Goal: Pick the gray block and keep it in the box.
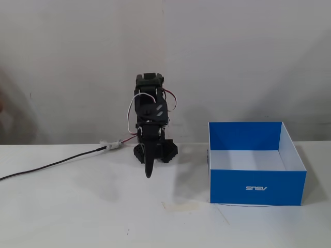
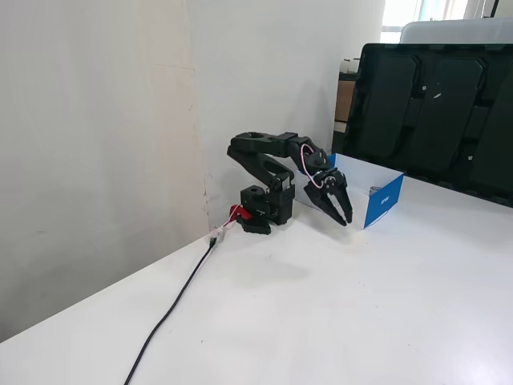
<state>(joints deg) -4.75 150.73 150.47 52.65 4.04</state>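
- Surface: a plain white table (image 1: 77,217), matte and smooth; a pale strip of tape (image 1: 180,205) lies flat on it, nearer the camera than the claw and slightly to its right in the head-on fixed view.
- Claw (image 1: 148,173): black, folded down in front of the arm's base with its tips pointing at the table from well above the surface. In the side-on fixed view the claw (image 2: 345,218) shows its two fingers drawn close together at the tips; nothing is held between them.
- Gray block: inside the box, visible in the side-on fixed view.
- The box (image 1: 257,187): stands on the table to the right of the claw in the head-on fixed view, near it but apart. Square, open-topped, bright blue outside with a small white logo on the front wall, white inside. The side-on fixed view shows the gray block in it.
- In the side-on fixed view the box (image 2: 383,200) sits just beyond the claw.
- A black cable (image 1: 51,165) runs across the table from the left edge to the arm's base, behind the claw.
- Room: a bare pale wall (image 1: 248,62) stands behind the arm; a dark panelled object (image 2: 437,112) stands beyond the box in the side-on fixed view.
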